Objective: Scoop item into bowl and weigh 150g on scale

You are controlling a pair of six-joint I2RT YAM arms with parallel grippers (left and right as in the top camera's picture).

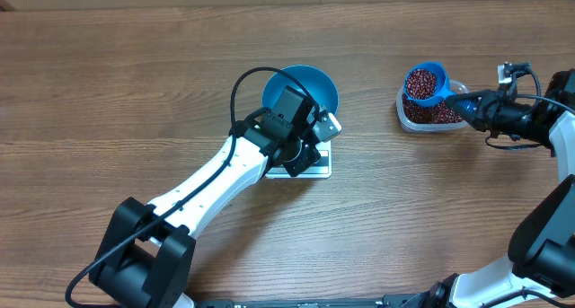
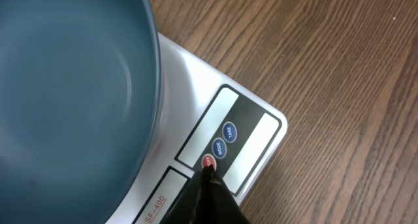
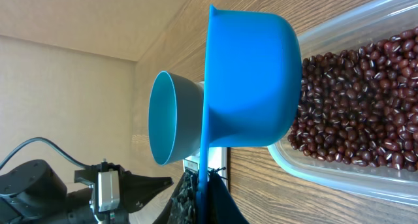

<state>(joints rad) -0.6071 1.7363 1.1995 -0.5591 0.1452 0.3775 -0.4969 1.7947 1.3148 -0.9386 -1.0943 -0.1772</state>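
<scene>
- The red-brown beans [image 1: 433, 116] lie in a clear tub [image 1: 401, 103] at the right of the tabletop; more fill the blue scoop [image 1: 424, 82] just above it.
- The right tool [image 1: 474, 104] is clamped on the scoop's handle; next it should carry the load left into the empty light blue bowl [image 1: 320, 85] on the white scale [image 1: 316, 169].
- The left wrist view shows the left tool [image 2: 208, 178], closed together, its tip at the scale's red button [image 2: 209, 162], probably zeroing.
- The scoop's load shows overhead only.
</scene>
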